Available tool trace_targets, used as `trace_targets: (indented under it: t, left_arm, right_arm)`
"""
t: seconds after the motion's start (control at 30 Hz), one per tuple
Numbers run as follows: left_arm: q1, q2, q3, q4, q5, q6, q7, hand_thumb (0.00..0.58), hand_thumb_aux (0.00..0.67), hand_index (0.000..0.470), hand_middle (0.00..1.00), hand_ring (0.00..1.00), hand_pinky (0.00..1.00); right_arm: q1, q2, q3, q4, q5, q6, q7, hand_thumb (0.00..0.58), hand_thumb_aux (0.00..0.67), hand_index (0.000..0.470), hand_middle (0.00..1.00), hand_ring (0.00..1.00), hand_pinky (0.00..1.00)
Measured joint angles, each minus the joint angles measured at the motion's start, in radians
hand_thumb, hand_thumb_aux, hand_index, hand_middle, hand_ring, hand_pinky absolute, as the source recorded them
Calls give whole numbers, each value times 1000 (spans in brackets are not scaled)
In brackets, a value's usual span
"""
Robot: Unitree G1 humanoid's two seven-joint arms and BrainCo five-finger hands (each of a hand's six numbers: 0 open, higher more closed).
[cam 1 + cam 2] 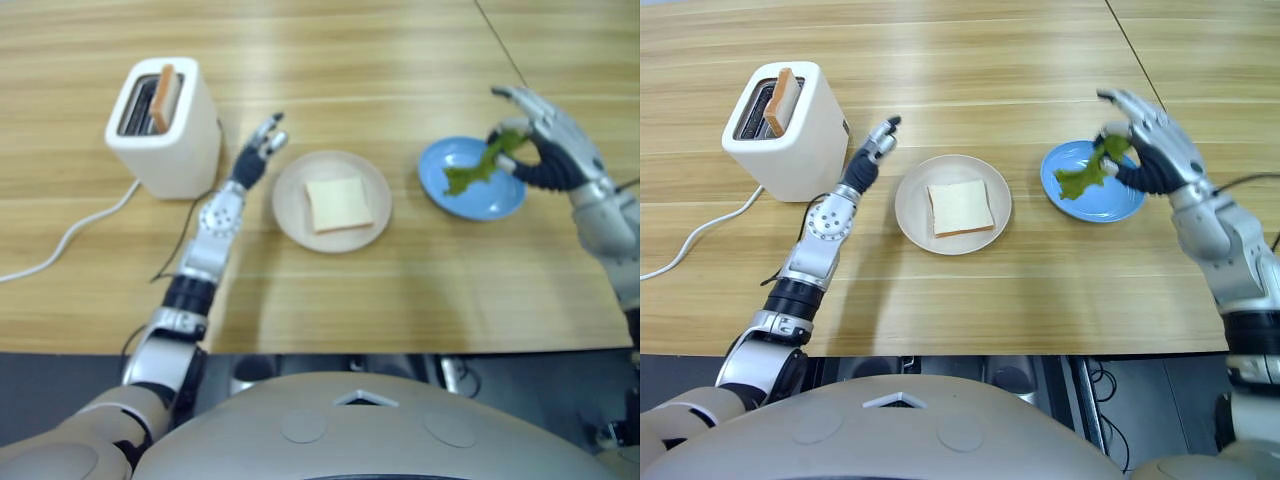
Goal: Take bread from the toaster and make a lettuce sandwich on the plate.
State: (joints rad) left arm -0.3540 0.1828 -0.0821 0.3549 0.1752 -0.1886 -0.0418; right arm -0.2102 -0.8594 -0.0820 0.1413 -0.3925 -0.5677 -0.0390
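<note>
A white toaster (pixel 168 128) stands at the left with one slice of bread (pixel 163 97) sticking up from a slot. A second bread slice (pixel 338 204) lies flat on the beige plate (pixel 290 200) in the middle. My left hand (pixel 258 150) is raised between toaster and plate, fingers stretched out and holding nothing. My right hand (pixel 545 145) is shut on a green lettuce leaf (pixel 482 166), which hangs lifted just above the blue plate (pixel 480 204) at the right.
The toaster's white cord (pixel 62 243) trails off toward the left table edge. A thin dark cable (pixel 500 45) runs across the far right of the wooden table. The near table edge lies just below the plates.
</note>
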Motion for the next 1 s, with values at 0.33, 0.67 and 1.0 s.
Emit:
trace_targets:
  t: [0.33, 0.67, 1.0]
  left_arm:
    - [-25, -40, 68, 67, -92, -19, -4, 0, 0, 0, 0, 0, 0]
    - [-35, -54, 64, 89, -98, -20, -11, 0, 0, 0, 0, 0, 0]
    - [-35, -57, 56, 97, -90, -21, -17, 0, 0, 0, 0, 0, 0]
  right_arm:
    - [-383, 273, 231, 137, -81, 44, 84, 580, 670, 460, 106, 106, 106]
    - [-475, 417, 377, 535, -170, -65, 5, 580, 670, 460, 90, 90, 90]
    - [-225, 378, 421, 487, -183, -109, 11, 580, 670, 460, 12, 12, 12]
